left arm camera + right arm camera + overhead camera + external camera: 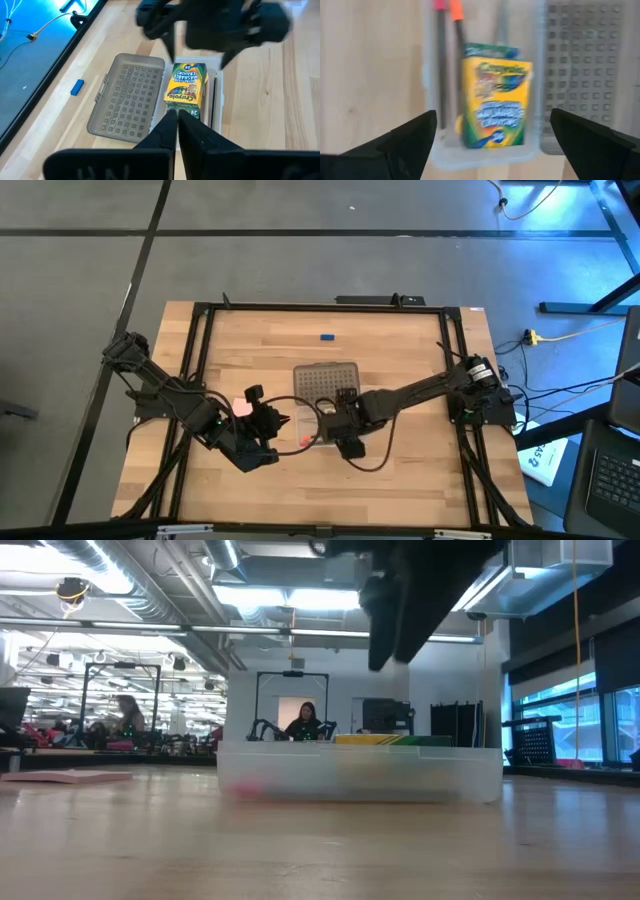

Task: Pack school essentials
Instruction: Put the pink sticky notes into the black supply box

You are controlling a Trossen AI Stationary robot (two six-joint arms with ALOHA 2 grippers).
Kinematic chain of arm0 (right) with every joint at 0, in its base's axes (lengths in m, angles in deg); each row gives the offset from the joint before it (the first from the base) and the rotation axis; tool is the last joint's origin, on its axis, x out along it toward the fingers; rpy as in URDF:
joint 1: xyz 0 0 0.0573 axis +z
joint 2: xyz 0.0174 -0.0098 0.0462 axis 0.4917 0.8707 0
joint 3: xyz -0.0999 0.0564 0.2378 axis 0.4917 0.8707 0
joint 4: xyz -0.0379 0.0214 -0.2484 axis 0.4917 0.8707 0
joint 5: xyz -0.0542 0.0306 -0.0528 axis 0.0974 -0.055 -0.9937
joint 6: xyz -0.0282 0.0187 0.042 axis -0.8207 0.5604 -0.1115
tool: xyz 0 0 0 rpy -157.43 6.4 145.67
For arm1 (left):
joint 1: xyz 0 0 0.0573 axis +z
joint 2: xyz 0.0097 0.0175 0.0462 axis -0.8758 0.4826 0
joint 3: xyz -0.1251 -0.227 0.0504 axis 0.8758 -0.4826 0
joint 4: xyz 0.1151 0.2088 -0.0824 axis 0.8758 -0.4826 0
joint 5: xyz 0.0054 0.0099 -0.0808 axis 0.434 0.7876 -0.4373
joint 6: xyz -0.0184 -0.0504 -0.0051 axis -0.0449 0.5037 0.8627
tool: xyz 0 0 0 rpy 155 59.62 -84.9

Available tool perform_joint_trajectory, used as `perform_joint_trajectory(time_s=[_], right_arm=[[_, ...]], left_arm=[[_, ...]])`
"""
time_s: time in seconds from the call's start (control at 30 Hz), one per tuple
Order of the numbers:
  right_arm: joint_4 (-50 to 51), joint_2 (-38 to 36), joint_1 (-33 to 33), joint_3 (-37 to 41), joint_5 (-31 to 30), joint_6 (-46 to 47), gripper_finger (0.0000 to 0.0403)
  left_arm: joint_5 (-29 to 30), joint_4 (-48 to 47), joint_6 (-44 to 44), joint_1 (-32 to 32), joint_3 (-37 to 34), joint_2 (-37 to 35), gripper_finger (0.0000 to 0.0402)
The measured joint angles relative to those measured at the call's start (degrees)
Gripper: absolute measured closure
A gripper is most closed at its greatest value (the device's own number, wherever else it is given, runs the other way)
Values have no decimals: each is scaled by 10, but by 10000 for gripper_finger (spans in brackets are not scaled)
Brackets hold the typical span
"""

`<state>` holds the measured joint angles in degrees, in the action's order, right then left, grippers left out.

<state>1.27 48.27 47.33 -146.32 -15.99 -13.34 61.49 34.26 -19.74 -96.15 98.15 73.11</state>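
Note:
The green-and-yellow crayon box [497, 105] lies inside the clear case [318, 420], also visible in the left wrist view [187, 85]. Two thin markers [451, 55] lie beside it in the case. My right gripper [492, 117] hovers open above the box, one finger on each side, touching nothing. My left gripper [178, 127] is shut, just left of the case [278, 423], pointing toward it. The pink pad [242, 408] lies flat on the table by the left arm. The tiny blue block [327, 336] rests near the far edge. I see no scissors.
The grey dotted lid [325, 380] lies open on the far side of the case, shown too in the left wrist view [127, 100]. A black frame [205, 310] runs around the wooden table. People sit in the room beyond the table [305, 722].

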Motion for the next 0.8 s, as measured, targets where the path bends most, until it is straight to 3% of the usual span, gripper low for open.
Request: perform_joint_trajectory(time_s=[0.37, 0.8], right_arm=[[17, 0, 58, -10, -86, 78, 14], [23, -7, 87, -11, -92, 80, 14]], left_arm=[[0, 0, 0, 0, 0, 0, 400], [9, 2, -18, 8, 0, 0, 380]])
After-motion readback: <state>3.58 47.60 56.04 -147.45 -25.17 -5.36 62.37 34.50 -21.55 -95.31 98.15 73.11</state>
